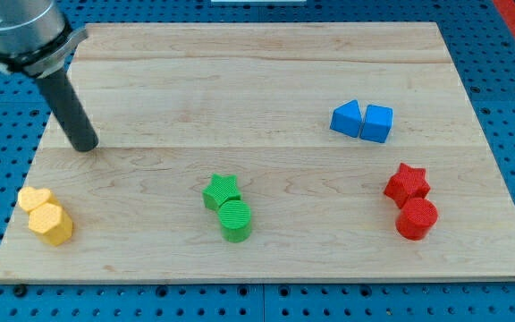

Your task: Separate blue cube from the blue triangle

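The blue cube (377, 122) sits at the view's upper right on the wooden board (266, 72). The blue triangle (347, 118) lies right beside it on its left, touching it. My tip (86, 147) rests on the board at the view's far left, far from both blue blocks. The rod rises up and to the left from it.
A green star (223, 190) and a green cylinder (235, 220) touch at the bottom middle. A red star (408, 183) and a red cylinder (416, 218) touch at the bottom right. A yellow heart (35, 199) and a yellow hexagon (51, 224) touch at the bottom left.
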You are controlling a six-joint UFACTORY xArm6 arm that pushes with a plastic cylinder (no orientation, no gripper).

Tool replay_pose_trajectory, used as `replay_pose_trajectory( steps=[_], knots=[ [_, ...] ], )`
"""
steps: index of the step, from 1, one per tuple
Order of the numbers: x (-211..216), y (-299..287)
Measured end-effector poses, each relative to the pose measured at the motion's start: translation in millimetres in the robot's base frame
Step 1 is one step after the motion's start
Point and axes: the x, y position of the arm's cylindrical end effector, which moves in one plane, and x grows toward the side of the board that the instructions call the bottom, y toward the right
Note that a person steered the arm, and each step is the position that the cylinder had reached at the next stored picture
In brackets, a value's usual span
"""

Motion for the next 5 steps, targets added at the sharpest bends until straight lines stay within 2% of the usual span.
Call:
replay_pose_trajectory(
  steps=[4,5],
  knots=[
    [-12,26],
    [-21,150]
  ],
)
